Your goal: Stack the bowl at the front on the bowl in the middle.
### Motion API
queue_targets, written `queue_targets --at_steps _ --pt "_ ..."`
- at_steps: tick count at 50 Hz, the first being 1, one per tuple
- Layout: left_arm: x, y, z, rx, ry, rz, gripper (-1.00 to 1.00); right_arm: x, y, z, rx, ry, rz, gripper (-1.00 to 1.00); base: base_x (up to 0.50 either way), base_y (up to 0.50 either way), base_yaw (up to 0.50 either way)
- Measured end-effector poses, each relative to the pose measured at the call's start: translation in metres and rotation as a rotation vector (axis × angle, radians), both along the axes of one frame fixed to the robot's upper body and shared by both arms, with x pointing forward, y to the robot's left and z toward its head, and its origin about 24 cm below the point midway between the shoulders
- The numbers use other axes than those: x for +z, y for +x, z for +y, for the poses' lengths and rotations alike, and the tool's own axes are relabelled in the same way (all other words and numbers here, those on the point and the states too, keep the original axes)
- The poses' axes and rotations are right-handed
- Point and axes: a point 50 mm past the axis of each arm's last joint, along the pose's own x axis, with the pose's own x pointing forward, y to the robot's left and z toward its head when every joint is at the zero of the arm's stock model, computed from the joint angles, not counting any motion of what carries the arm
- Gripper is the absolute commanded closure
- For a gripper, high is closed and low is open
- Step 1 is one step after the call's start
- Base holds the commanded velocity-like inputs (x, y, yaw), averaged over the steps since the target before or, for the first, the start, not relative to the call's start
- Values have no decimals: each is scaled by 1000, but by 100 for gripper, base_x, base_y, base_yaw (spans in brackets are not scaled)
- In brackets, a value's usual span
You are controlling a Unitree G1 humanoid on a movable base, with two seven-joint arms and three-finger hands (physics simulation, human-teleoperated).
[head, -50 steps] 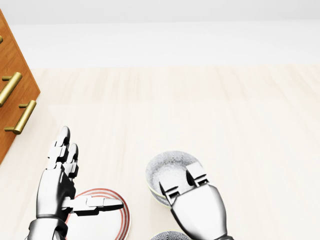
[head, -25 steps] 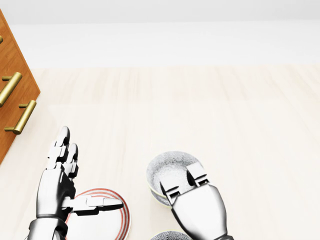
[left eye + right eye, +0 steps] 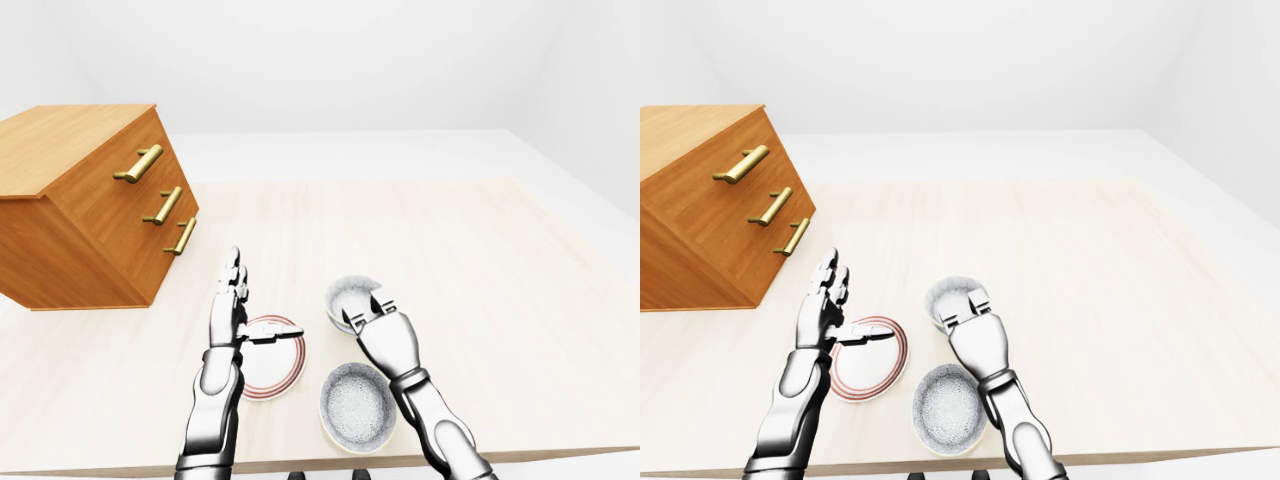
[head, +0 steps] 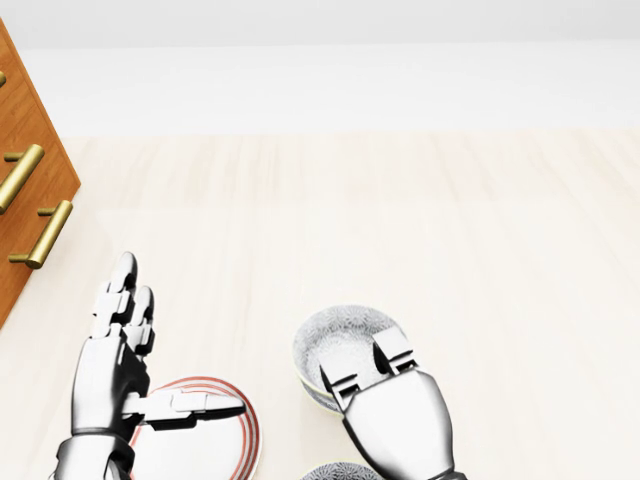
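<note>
— Your hands?
— My left hand (image 4: pixel 115 370) is spread flat, thumb over the plate (image 3: pixel 275 372). My right hand (image 4: pixel 390 405) curls its fingers over the middle bowl (image 4: pixel 335 335); I can't tell whether it grips.
— The front bowl (image 3: pixel 355 405)?
— Just left of my right wrist.

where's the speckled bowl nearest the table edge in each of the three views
Left-eye view: the speckled bowl sits low, just right of centre.
Head view: only a sliver of its rim shows at the bottom edge, left of the right hand.
Right-eye view: low, just left of centre.
Shared landmark: the red-ringed plate lies up and to its left in all three views.
</note>
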Motion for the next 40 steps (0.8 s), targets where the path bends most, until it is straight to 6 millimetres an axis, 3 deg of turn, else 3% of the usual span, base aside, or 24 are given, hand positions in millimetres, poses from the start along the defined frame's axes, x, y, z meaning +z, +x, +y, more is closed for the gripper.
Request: queue_targets --at_steps 9,12,23,40 --pt "0 0 0 3 -1 0 -100 0 0 0 -1 -1 2 100 0 0 0" --pt "0 0 1 3 -1 0 -100 1 0 0 -2 3 -4 -100 0 0 0" --pt "-1 1 1 5 -2 -1 -100 21 4 -1 -9 52 -90 -100 0 0 0" --pt "0 1 1 8 -1 -1 -100 17 5 -10 -47 56 -41 -100 0 0 0"
